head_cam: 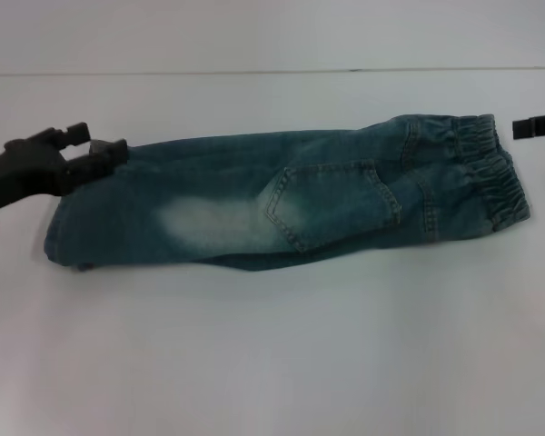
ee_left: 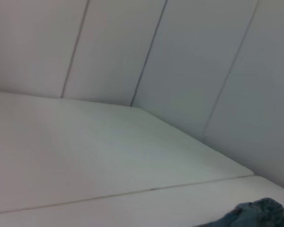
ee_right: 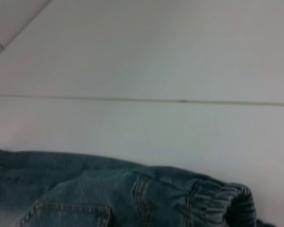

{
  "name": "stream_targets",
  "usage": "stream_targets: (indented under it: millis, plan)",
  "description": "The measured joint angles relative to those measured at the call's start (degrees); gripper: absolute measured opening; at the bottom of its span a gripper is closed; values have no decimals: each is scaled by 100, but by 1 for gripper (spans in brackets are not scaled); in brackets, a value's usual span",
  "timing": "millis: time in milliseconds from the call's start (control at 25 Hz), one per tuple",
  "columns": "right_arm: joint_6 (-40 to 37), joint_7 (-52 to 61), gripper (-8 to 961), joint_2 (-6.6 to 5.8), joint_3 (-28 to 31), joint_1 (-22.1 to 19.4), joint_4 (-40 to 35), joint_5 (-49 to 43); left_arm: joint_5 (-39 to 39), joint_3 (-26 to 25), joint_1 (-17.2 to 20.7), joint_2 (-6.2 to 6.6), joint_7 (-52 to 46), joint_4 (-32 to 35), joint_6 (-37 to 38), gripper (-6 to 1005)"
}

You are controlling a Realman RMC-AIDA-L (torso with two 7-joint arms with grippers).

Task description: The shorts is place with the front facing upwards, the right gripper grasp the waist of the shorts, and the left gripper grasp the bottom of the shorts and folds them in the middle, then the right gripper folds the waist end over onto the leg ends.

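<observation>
Shorts [head_cam: 282, 204] already folded lengthwise, lying flat across mid-desk [head_cam: 272, 363], waist [head_cam: 477, 168] toward 3 o'clock, leg ends [head_cam: 77, 232] toward 9. Left hand [head_cam: 104, 156] at 9 o'clock above the hem's far corner, open. Right hand [head_cam: 536, 126] just off the waistband at 2 o'clock, grip unclear, probably lining up for the fold-over.

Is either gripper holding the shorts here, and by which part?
The left gripper is above the leg-end corner of the shorts; it is open and not holding them. The right gripper is clear of the waist.
</observation>
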Motion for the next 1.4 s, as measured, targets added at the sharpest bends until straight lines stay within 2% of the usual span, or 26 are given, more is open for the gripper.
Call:
stream_targets:
  millis: [200,400,600,1000,1400]
  plan:
    - [-319,588,808,-29,-302,161,-270,-620,1,259,19,-57,113,-12,-6,850]
    - [-423,862,805,55,-539,398,-297,-1391,4,308,-5,-115,187,-15,-19,849]
    - [-353,910,797,147,-660,443,-269,-1631,10,337,-11,-133,215,-15,-41,848]
    - [344,872,794,361,-1049,401,-199,-1659,-17,335,19,-182,221,-15,-78,846]
    - [1226,697,795,544,-1331,500,334,-1663,-49,292,31,-216,225,-15,-89,846]
